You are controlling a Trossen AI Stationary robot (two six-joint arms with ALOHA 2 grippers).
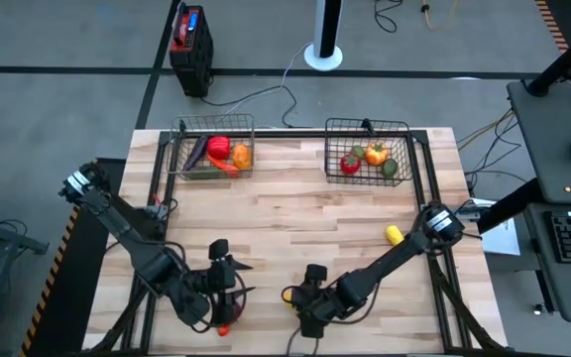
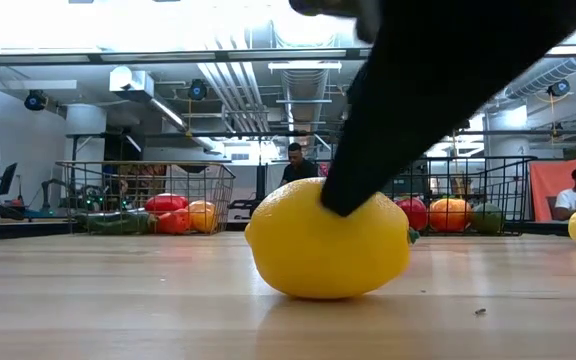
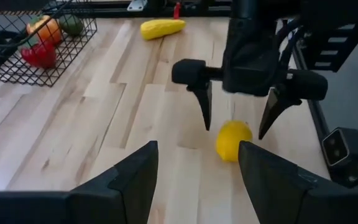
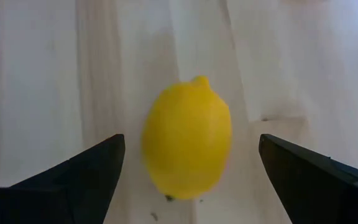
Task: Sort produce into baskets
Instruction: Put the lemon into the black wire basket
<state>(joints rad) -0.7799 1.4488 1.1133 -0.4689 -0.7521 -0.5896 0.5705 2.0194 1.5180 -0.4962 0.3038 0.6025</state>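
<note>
- While the lemon (image 4: 187, 137) lies on the bare wooden surface (image 1: 295, 223) near its front edge, the right gripper (image 3: 240, 116) hangs just above it, fingers (image 3: 202, 102) spread wide and empty, one on each side.
- Its long axis points between those fingers rather than across them, so a straight descent should bracket its narrower width.
- Close beside it, the left gripper (image 1: 228, 283) waits, fingers part open, with nothing at its tips; a small red piece (image 1: 224, 328) lies on the table by its body.
- Farther out, a yellow piece (image 1: 394, 234) lies loose near the right edge.
- Both baskets, left basket (image 1: 212, 149) and right basket (image 1: 368, 154), stand at the far edge, partly filled.
- Beyond is a workshop with people standing.
</note>
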